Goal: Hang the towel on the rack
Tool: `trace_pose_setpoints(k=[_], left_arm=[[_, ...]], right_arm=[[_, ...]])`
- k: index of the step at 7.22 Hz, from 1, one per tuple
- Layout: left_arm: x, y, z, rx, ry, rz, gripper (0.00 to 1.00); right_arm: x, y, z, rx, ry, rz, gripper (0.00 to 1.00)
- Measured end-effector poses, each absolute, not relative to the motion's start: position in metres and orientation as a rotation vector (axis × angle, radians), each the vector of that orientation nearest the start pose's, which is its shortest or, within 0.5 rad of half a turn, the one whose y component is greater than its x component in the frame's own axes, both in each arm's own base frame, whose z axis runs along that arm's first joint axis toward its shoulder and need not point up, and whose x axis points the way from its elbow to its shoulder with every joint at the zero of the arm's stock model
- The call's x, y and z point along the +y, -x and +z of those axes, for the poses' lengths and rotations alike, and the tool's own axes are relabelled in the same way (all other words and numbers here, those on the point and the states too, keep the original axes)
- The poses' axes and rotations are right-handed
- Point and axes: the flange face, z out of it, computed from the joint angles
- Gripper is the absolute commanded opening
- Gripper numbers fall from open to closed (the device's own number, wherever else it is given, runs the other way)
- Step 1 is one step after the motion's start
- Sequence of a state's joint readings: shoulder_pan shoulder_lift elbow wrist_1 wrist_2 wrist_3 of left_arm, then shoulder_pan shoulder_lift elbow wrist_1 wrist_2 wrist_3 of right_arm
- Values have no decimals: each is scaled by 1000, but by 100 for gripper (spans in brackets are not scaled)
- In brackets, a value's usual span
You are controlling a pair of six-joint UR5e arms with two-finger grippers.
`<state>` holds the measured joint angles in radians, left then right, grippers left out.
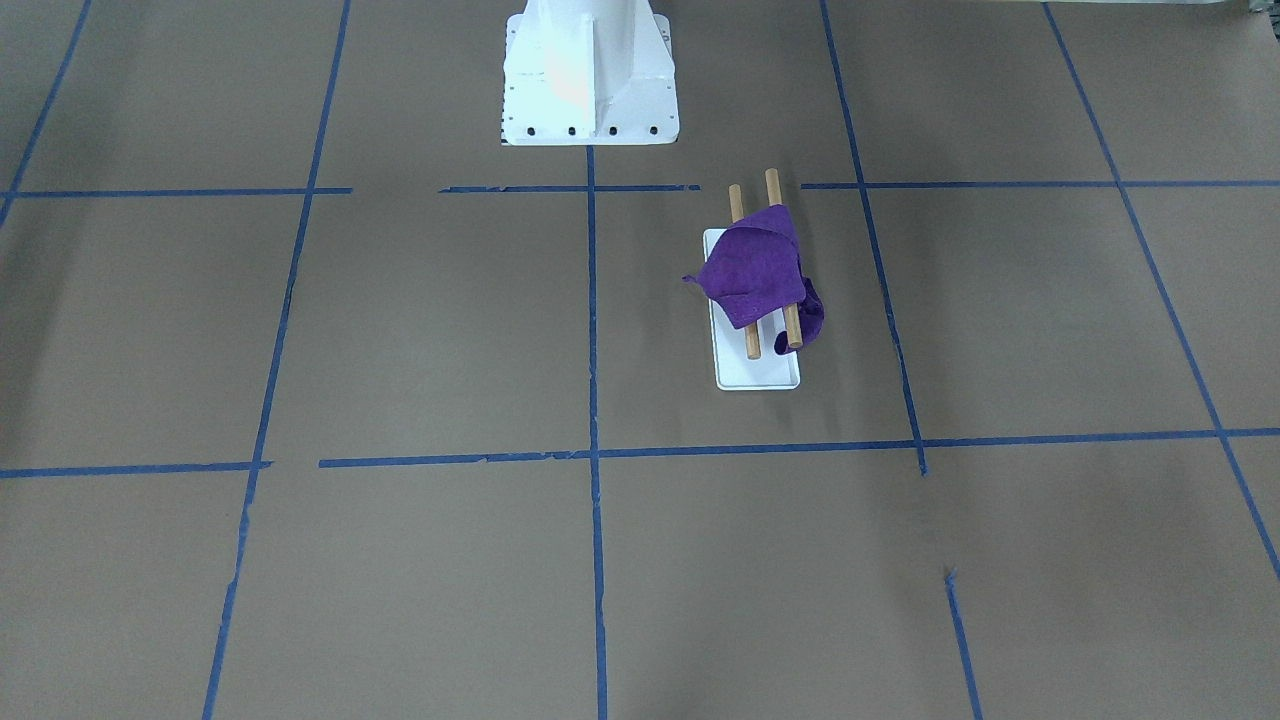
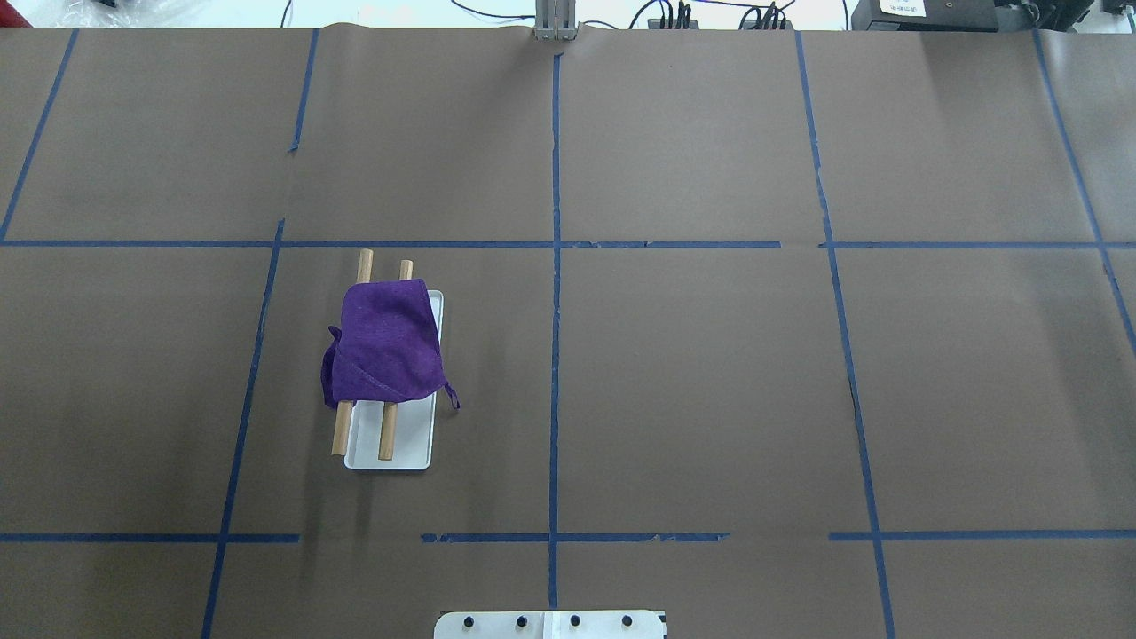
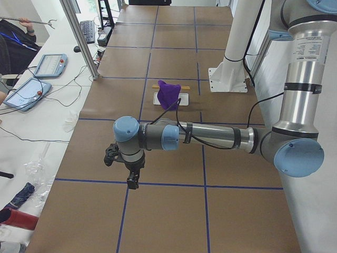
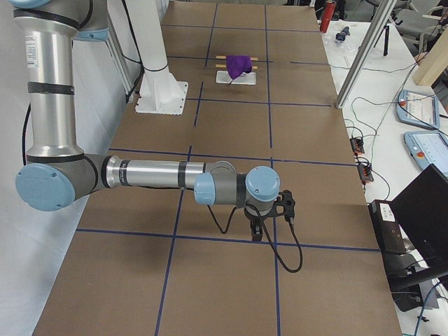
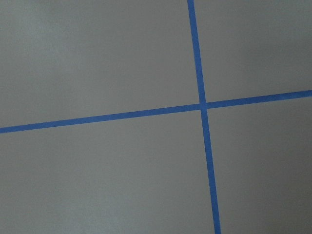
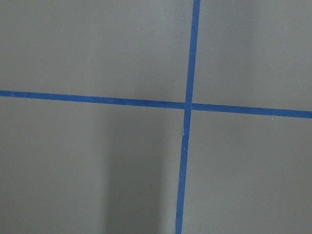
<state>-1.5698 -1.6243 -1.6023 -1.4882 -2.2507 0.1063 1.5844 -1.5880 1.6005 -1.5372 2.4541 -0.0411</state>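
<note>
"Overhead exterior view, left half. What is that purple thing?" asks Mia.

"That is the soft purple cloth towel (image 2: 386,351)," says Ben. "It lies across the two brown wooden rods of the small rack with the flat white base (image 2: 413,439). On its left side a bunch of cloth droops down past the outer rod. On its right side a small corner pokes out over the base."

"Is it heavy?"

"I think it is very light and floppy. It will bend and fold when you lift it. It cannot break. But the rods look smooth, so it may slide off. The rack looks small too, so a hard tug may push it or tip it."

"Where would you grab it?"

"At the corner that pokes out, or along a loose edge. Pinch only the cloth, not the rod."

"And the hands?"

"The left gripper (image 3: 132,180) hangs over bare brown table, well apart from the rack. The right gripper (image 4: 257,234) does too. Both show only from the side, so I cannot tell if their fingers are spread or pressed together."
</note>
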Motion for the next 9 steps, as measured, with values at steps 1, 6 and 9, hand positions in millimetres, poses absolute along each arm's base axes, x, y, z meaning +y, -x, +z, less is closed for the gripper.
trace_pose_setpoints(k=[1, 6, 9], left_arm=[[-512, 70, 633, 682, -34, 100, 100], [-505, 67, 637, 698, 1, 10, 100], [-485, 61, 647, 778, -58, -2, 100]], right_arm=[[-486, -63, 641, -882, -67, -46, 100], [-483, -63, 643, -882, -63, -44, 100], [-483, -63, 644, -881, -63, -44, 100]])
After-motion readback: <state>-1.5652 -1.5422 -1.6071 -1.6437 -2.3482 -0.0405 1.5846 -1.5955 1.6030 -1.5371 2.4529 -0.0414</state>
